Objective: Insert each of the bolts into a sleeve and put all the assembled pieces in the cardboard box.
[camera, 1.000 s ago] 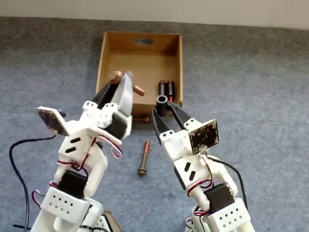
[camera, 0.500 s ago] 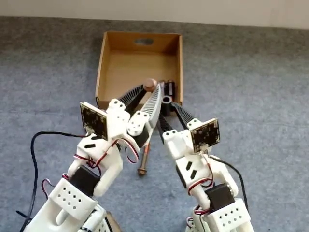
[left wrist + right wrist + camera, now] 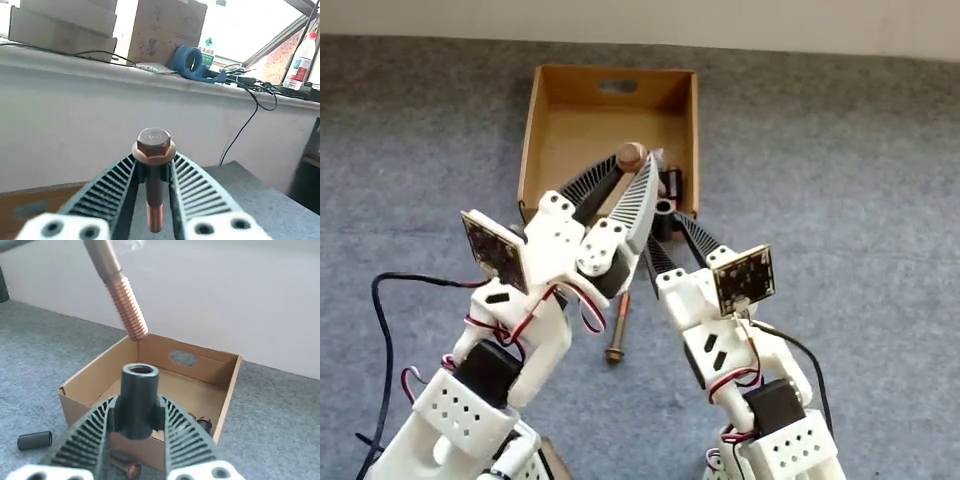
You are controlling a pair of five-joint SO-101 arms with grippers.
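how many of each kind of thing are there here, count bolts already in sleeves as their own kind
bolt, loose: 3
empty sleeve: 2
assembled piece, in the box: 2
cardboard box: 1
total: 8

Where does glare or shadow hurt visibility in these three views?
Left wrist view: the window behind the bolt is blown out, yet the bolt shows plainly. Right wrist view: even light, the sleeve has a dark bore. High view: flat light, no hard shadows on the grey surface.
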